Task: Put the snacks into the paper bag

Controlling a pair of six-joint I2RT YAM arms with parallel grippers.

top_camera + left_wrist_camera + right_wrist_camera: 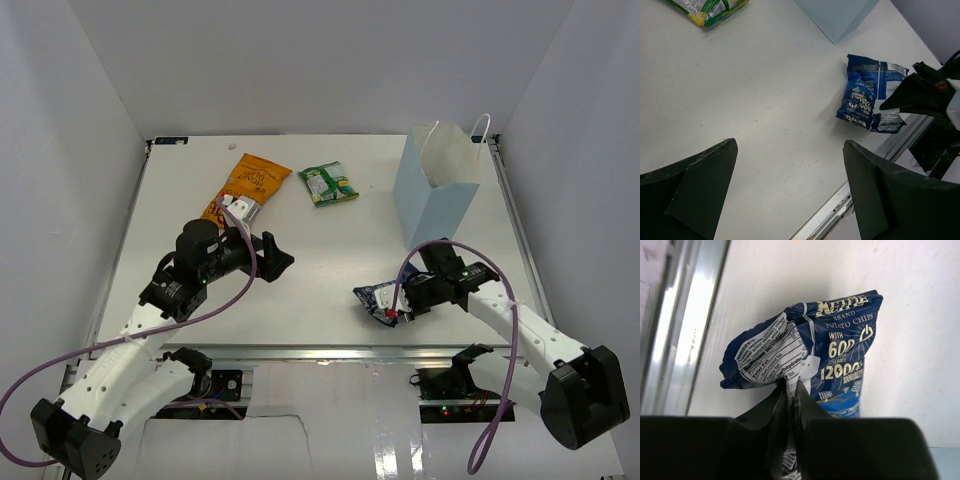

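Setting: a white table (330, 250) boxed in by pale walls (90, 120) on three sides, with a metal rail (320, 352) along the near edge.

Entry 1, my right gripper (789, 390). My right arm reaches in low from the near right corner, forearm angled toward the table's middle. My jaws are pinched together on the crumpled edge of the blue-and-white packet (840, 350). My right wrist camera shows this pinch and the nutrition panel folded beside my fingers. From overhead my dark gripper is visible on the packet. The packet sits just inside the rail, right of centre. I cannot tell whether it is clear of the table.

Entry 2, my left gripper (790, 145). My left arm rises from the near left corner, elbow bent, wrist aimed right. The jaws are spread wide and hold nothing, with bare table between them. My left wrist camera sees the blue-and-white packet from its far side, well apart from my left fingers, with the right gripper's dark tip on it.

Entry 3, orange chip bag (250, 185). It lies flat beyond my left gripper and appears only from overhead.

Entry 4, green packet (328, 183). It lies flat, just right of the orange bag.

Entry 5, paper bag (437, 195). It is light blue and stands upright at the far right, mouth open, beyond my right gripper.
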